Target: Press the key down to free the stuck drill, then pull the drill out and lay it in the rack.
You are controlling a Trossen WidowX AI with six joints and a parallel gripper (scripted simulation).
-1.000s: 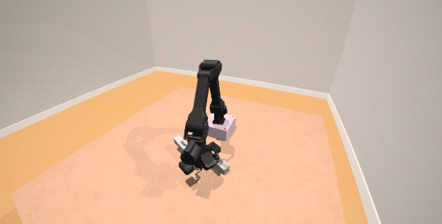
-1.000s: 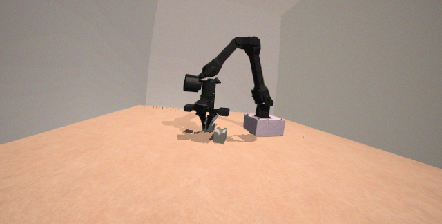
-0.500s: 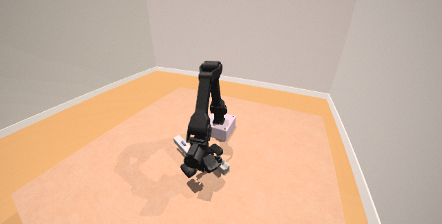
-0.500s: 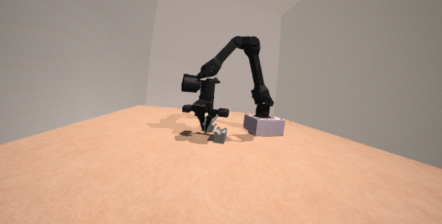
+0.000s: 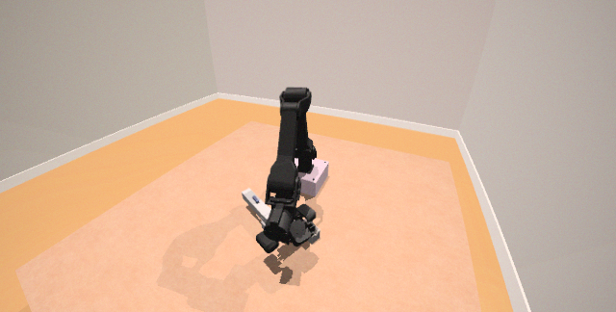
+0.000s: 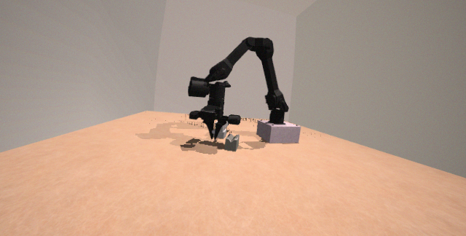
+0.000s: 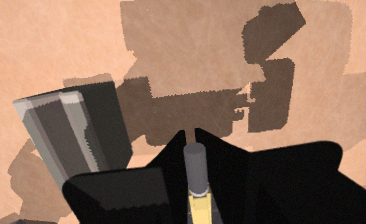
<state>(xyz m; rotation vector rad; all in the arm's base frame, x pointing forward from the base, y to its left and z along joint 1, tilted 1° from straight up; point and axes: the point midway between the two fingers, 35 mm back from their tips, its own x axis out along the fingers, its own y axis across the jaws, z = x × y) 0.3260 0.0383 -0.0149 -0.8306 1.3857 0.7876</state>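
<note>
The drill (image 7: 196, 167), a grey cylinder, stands between the fingertips in the wrist view. A yellow piece (image 7: 201, 210) lies directly below its pale lower end. My gripper (image 7: 190, 134) (image 6: 214, 138) is shut on the drill, low over the floor. A long white holder (image 5: 261, 209) lies partly under the gripper, with a small blue key (image 5: 255, 199) on its top. Whether the drill's lower end still sits in the holder cannot be told. The rack (image 7: 66, 132) (image 6: 231, 143), a grey grooved block, stands beside the gripper, at the left in the wrist view.
The arm's pinkish base block (image 5: 315, 177) (image 6: 284, 133) stands behind the gripper in the top view and to its right in the exterior view. The arm hides part of the holder, and its shadows fall around the gripper.
</note>
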